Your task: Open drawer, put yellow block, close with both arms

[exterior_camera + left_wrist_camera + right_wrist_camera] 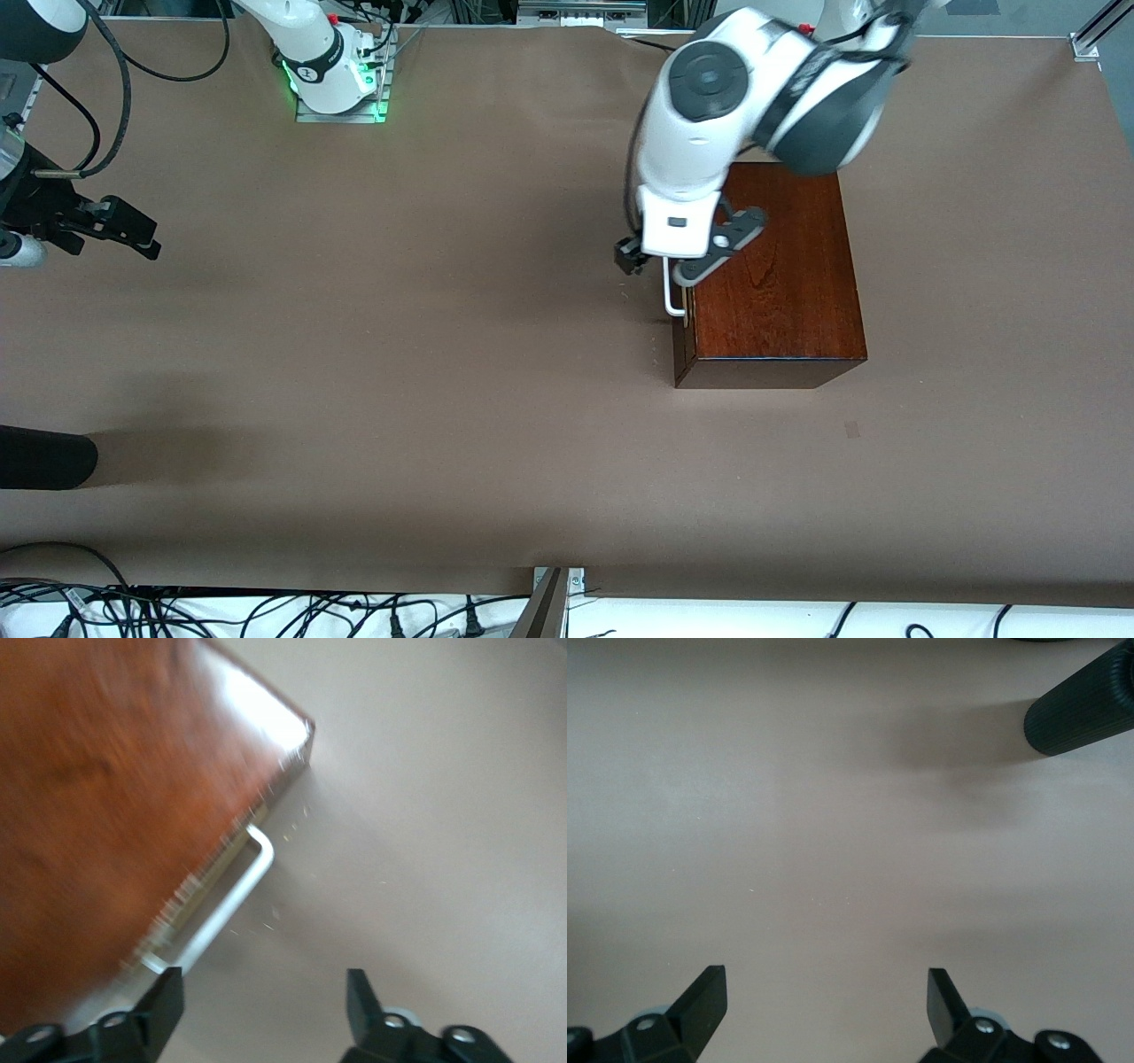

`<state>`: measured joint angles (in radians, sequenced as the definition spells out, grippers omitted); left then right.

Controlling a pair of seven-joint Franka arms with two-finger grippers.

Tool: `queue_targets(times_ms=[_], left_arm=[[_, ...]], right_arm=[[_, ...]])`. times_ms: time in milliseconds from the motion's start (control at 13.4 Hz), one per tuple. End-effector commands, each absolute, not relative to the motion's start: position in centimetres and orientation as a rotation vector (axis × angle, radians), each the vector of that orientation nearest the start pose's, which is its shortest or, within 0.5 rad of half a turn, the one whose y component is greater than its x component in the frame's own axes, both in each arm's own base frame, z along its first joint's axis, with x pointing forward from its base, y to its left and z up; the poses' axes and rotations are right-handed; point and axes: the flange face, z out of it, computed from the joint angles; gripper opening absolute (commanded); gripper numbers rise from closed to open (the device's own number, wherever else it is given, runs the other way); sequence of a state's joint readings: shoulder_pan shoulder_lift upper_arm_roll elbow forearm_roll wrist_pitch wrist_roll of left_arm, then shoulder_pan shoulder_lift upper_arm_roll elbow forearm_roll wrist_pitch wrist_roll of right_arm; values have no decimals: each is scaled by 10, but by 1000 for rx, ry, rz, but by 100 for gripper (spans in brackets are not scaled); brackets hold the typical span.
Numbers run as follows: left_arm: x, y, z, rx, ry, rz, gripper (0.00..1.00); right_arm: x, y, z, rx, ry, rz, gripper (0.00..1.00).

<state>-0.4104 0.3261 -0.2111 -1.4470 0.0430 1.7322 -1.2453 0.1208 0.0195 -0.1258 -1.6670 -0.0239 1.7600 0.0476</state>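
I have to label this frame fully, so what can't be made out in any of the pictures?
- Yellow block: in no view, and the shut drawer hides its own inside.
- Handle: its upper part is covered by the left pincer in the front view.
- Wooden box: motion-blurred in the left wrist view.
- Right pincer: its arm is cut off by the front view's edge.

Both arms [709, 133] wear white glossy shells with dark grey joint bands. A round grey cap marks one joint. Fingers [164, 1001] are black, with silver screws. The right base [341, 84] glows green.
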Motion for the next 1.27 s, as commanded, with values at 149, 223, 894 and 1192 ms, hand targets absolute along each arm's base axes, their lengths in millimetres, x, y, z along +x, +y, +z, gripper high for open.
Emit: queue_targets(times_ms=[149, 223, 894, 1192], left_arm=[[549, -244, 575, -3087, -444, 53, 100], [550, -218, 581, -3095, -350, 41, 100], [546, -59, 615, -3135, 128, -133, 100], [548, -53, 613, -3154, 131, -122, 100]], right_arm=[[575, -5, 587, -3156, 92, -125, 100], [575, -5, 587, -3156, 95, -122, 100], [573, -3, 597, -3154, 90, -146, 100], [572, -3, 598, -3155, 88, -149, 100]])
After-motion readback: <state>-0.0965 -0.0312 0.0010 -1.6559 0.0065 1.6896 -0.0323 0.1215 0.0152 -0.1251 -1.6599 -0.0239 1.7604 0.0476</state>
